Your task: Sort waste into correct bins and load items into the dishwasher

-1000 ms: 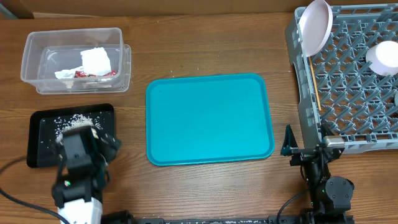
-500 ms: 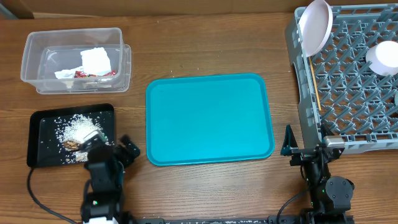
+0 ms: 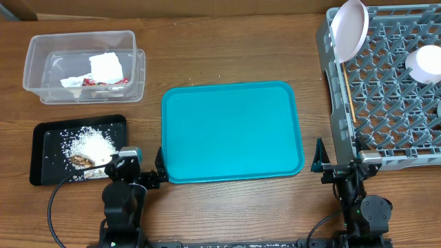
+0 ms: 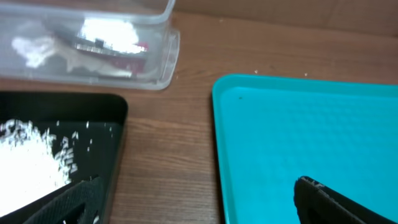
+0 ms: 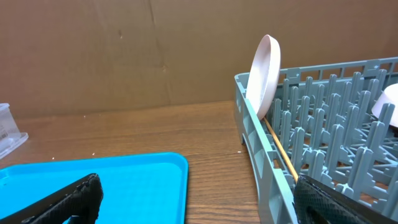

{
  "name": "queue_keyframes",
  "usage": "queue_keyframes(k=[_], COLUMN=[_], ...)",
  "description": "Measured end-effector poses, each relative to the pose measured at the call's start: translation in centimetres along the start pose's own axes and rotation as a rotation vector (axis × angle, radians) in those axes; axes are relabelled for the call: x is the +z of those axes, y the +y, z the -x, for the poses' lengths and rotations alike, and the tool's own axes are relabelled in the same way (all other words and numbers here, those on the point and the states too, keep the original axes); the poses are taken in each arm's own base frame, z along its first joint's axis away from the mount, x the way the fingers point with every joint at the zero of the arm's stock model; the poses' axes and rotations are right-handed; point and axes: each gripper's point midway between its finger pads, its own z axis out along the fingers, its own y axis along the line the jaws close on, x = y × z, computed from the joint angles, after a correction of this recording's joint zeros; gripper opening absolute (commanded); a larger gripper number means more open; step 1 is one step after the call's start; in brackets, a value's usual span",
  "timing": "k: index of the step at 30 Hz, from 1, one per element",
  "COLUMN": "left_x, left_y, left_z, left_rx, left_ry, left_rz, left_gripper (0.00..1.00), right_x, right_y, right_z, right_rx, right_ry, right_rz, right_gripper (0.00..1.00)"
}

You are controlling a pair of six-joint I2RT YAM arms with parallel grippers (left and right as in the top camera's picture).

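Note:
The clear tub (image 3: 41, 69) at the back left holds the crumpled napkin (image 3: 107, 67) and the red wrapper (image 3: 103, 81). The black tray (image 3: 48, 141) holds the rice (image 3: 89, 142) and a brown scrap (image 3: 81, 160). The grey rack (image 3: 386, 103) at the right holds the upright white plate (image 3: 349, 27), a white bowl (image 3: 426, 63) and chopsticks (image 3: 349, 93). My left gripper (image 3: 143, 165) is open and empty, low over the wood between the black tray and the teal tray; in the left wrist view (image 4: 199, 205) its jaws stand wide apart. My right gripper (image 3: 341, 160) is open and empty by the rack's front left corner.
The teal serving tray (image 3: 231, 131) lies in the middle and shows in the left wrist view (image 4: 298, 137) and the right wrist view (image 5: 93, 186). The rack wall (image 5: 261, 155) stands close to my right fingertip (image 5: 342, 199). A few rice grains lie scattered on the black tray (image 4: 93, 124).
My left arm has moved right and back, from over the black tray to the gap beside the teal tray, uncovering the rice and scrap. The right arm has not moved.

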Motion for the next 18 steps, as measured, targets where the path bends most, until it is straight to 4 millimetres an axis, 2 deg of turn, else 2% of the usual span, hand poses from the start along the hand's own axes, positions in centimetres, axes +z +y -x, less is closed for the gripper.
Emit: queue_keyframes(k=[5,18], left_x=[-0.3,-1.8], left_y=[-0.2,-0.7], left_z=[-0.4,3.4], left_rx=[0.035,0.045], left_ry=[-0.016,-0.195], left_rz=[-0.017,-0.035], left_gripper=[1.00,1.00], right_x=[0.0,0.0], right_y=[0.0,0.0], right_z=[0.0,0.0], right_rx=[0.000,0.000], right_ry=[0.000,0.000], right_rz=[0.000,0.000], right_gripper=[1.00,1.00])
